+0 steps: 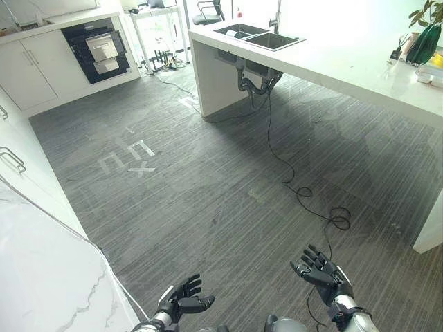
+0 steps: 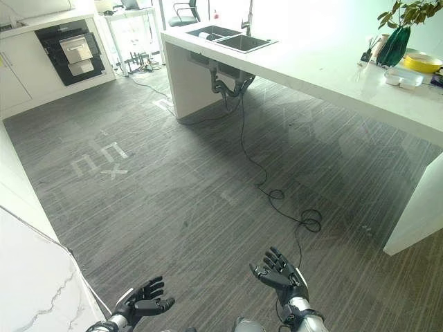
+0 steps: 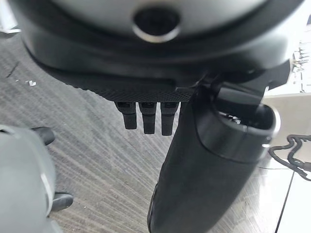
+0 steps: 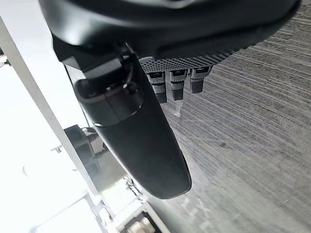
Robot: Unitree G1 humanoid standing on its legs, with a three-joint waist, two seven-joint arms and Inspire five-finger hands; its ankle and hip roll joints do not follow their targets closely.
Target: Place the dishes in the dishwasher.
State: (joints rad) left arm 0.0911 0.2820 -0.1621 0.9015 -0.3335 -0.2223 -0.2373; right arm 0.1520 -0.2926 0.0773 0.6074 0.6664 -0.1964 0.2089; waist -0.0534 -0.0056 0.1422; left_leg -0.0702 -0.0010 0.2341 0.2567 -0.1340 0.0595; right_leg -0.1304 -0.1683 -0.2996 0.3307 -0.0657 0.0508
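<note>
Grey wood-grain floor (image 1: 208, 207) is lying bare between the robot and the kitchen units. Nearest, left hand (image 1: 185, 299) and right hand (image 1: 322, 274) are hovering well above it, fingers spread and relaxed, both holding nothing and touching nothing. Black cable (image 1: 325, 211) is trailing across the floor just ahead; feet could be snagging on it during the walk, a likely stumble. Farther right, white tabletop (image 2: 332, 66) is carrying a yellow bowl (image 2: 423, 63) and a clear dish (image 2: 403, 77) beside a potted plant (image 2: 398, 38). Twin sink (image 1: 259, 36) is sitting at its far end. Farthest left, black built-in dishwasher (image 1: 95, 48) is standing with pale sheets on its front.
</note>
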